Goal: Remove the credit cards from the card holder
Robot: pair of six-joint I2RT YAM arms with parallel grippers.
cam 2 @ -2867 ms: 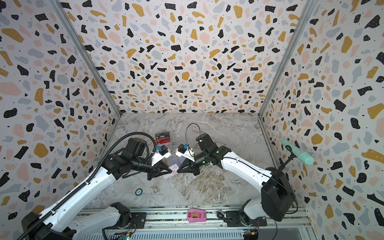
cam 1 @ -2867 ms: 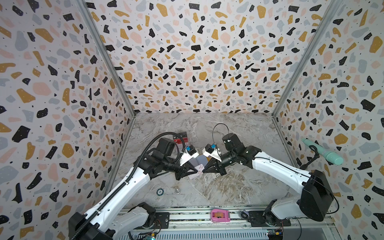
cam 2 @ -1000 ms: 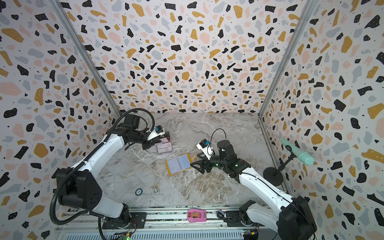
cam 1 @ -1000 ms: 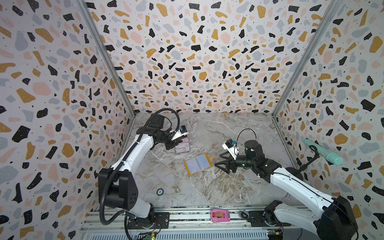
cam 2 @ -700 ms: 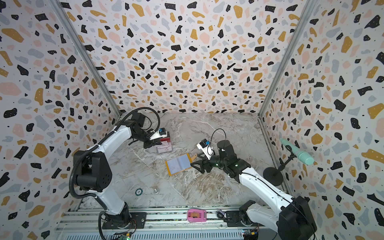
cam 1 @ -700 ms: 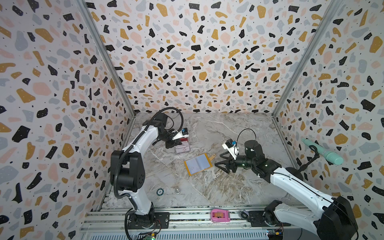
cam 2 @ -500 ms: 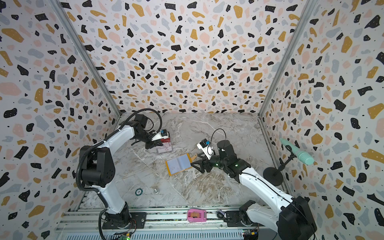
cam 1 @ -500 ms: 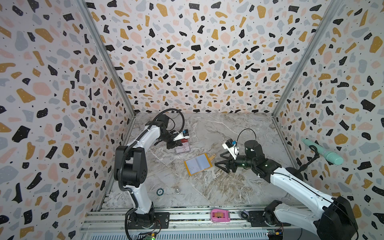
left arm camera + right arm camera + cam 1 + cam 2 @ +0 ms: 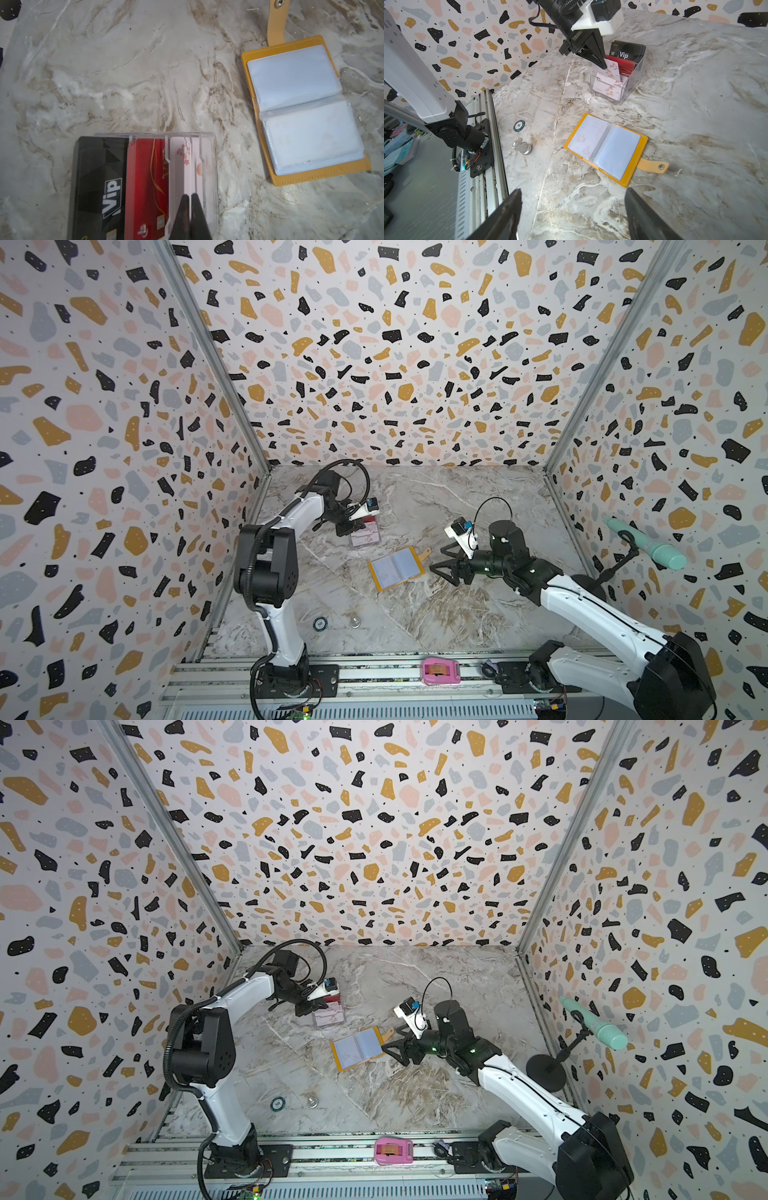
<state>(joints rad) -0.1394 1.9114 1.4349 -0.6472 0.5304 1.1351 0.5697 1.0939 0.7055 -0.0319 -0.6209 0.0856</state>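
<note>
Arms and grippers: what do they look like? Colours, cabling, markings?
The left arm and right arm have white links and black joint housings. The left gripper and right gripper have black wedge-shaped fingers under a white camera mount. A thin black cable loops at each wrist; no markings legible.

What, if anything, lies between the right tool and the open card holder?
Nothing visible does: the right tool hangs open beside the snap-tab side of the card holder, only bare table between them. The poker chip lies off to one side.
</note>
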